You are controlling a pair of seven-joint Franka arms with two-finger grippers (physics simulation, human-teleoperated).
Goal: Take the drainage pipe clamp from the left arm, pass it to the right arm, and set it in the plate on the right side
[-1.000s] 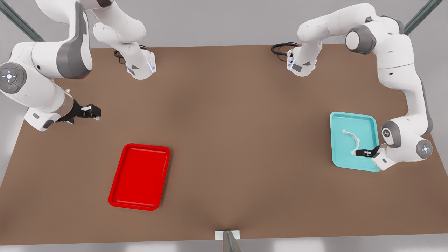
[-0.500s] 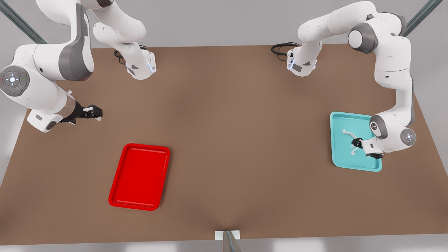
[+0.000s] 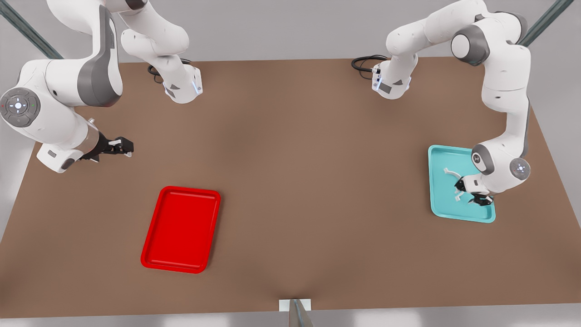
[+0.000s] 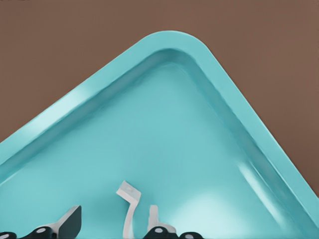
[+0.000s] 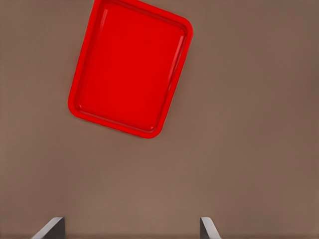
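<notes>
A: Where does the drainage pipe clamp (image 3: 455, 178) lie?

B: In the teal tray (image 3: 439, 200), at the front view's right. It lies flat on the tray floor. One tabbed end shows in the left wrist view (image 4: 128, 195), standing between the two fingertips.

A: And the left tool (image 3: 472, 193)?

B: Low over that tray, fingers (image 4: 67, 224) spread moderately wide on either side of the white strip. I see a gap on one side; on the other, strip and finger are just beside each other, and whether they touch I cannot tell. It holds nothing yet, by my judgement.

A: Step in hand?

B: The pick-up. To do it well, I would centre the strip between the pads, go down until the tips nearly meet the tray floor, then close squarely across the strip's thin wall. The piece is thin and curved; an off-centre pinch could spin it or squirt it sideways against the rim. Lift straight up, and grip near one end so the other end stays free for the handover.

A: The right tool (image 3: 119, 146)?

B: Waiting above the counter (image 3: 290, 181) at the front view's left, fingers (image 5: 50, 228) wide apart, empty. The plate (image 3: 180, 229) sits bare on the counter near it, well apart from the teal tray.
</notes>
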